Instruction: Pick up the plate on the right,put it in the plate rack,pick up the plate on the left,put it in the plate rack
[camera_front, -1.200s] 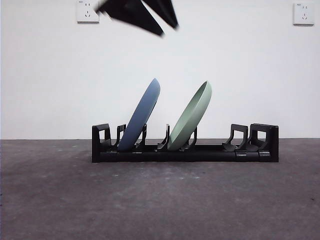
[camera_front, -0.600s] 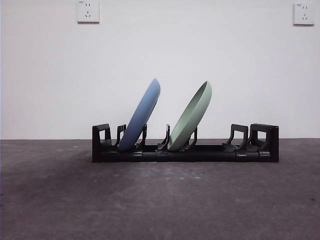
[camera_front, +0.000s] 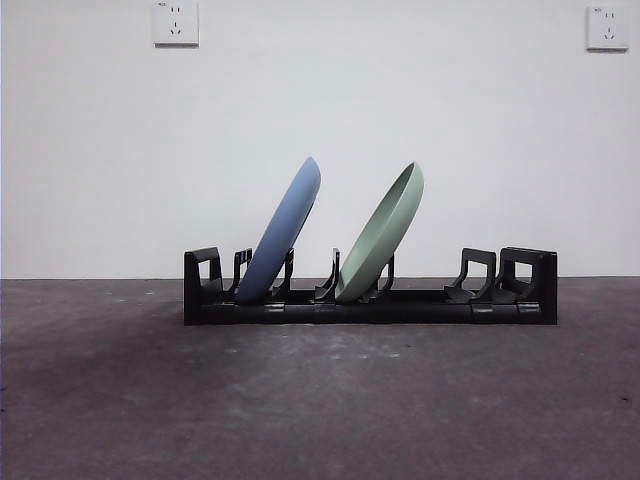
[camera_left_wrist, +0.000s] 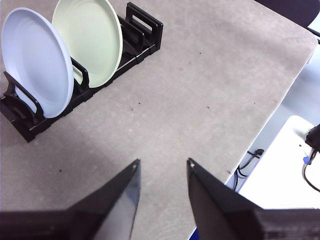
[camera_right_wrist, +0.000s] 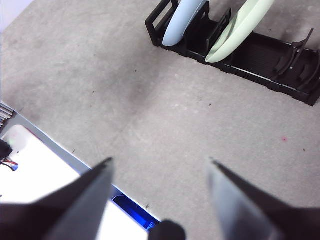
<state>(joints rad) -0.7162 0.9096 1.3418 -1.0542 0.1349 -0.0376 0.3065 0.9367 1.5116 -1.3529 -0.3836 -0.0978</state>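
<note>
Both plates (camera_front: 290, 225) are leaning in the rack (camera_front: 370, 300); left fingers (camera_left_wrist: 162, 172) and right fingers (camera_right_wrist: 159, 170) are hanging open, well apart; a nudge could be tipping them.

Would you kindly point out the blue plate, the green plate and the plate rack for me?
blue plate (camera_front: 285, 232): front view, on its curved back.
green plate (camera_front: 385, 232): front view, on its outer wall.
plate rack (camera_front: 530, 290): front view, on its blocky right end.

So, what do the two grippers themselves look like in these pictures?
The left gripper has two black jaws, flat and wedge-shaped, each narrowing to a tip with a small pale spot. The right gripper has the same black tapered jaws, with a rounded black part low between them. No cables or markings show on either.
</note>
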